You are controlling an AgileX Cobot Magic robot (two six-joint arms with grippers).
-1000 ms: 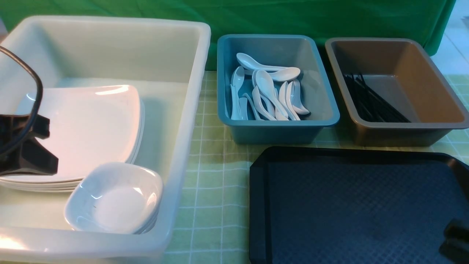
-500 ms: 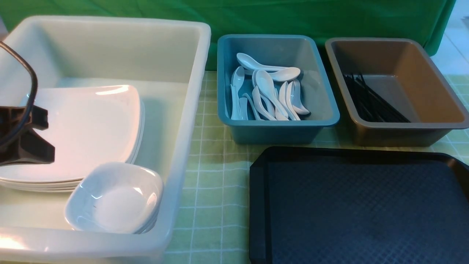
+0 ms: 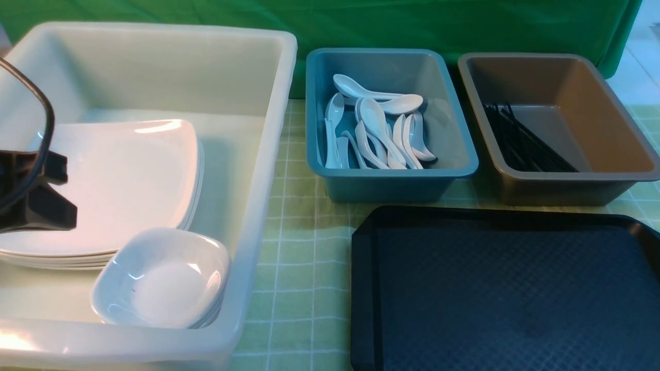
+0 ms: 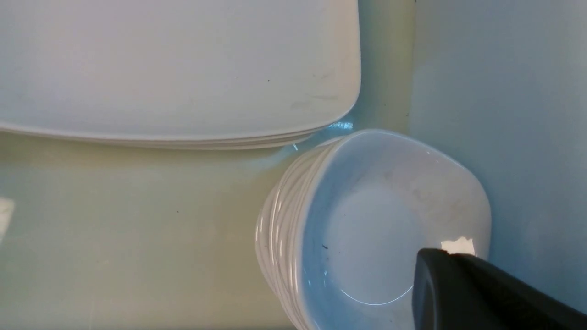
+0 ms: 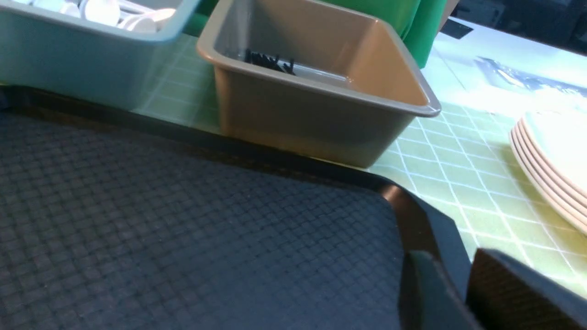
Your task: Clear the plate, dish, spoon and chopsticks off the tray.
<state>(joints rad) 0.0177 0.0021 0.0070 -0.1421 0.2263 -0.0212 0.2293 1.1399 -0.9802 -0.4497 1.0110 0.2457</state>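
Observation:
The black tray (image 3: 505, 293) lies bare on the table. The plate (image 3: 124, 180) tops a stack in the white tub (image 3: 268, 154). Beside it the dish (image 3: 165, 278) tops a nested stack. My left gripper (image 3: 69, 216) hovers over the plates, shut and holding nothing. In the left wrist view its dark tip (image 4: 433, 259) hangs above the dish (image 4: 367, 220), next to the plate (image 4: 174, 68). Spoons (image 3: 376, 134) fill the blue tub (image 3: 464, 154). Chopsticks (image 3: 521, 139) lie in the brown tub (image 3: 619, 154). My right gripper (image 5: 458, 284) hovers part open beside the rim of the tray (image 5: 183, 229).
The tubs stand in a row behind the tray, on a green checked cloth with a green drape at the back. More pale plates (image 5: 555, 169) are stacked on the cloth beyond the corner of the tray that the right wrist view shows.
My right gripper has slipped out of the front view at the lower right corner. My left gripper has hardly moved over the plates.

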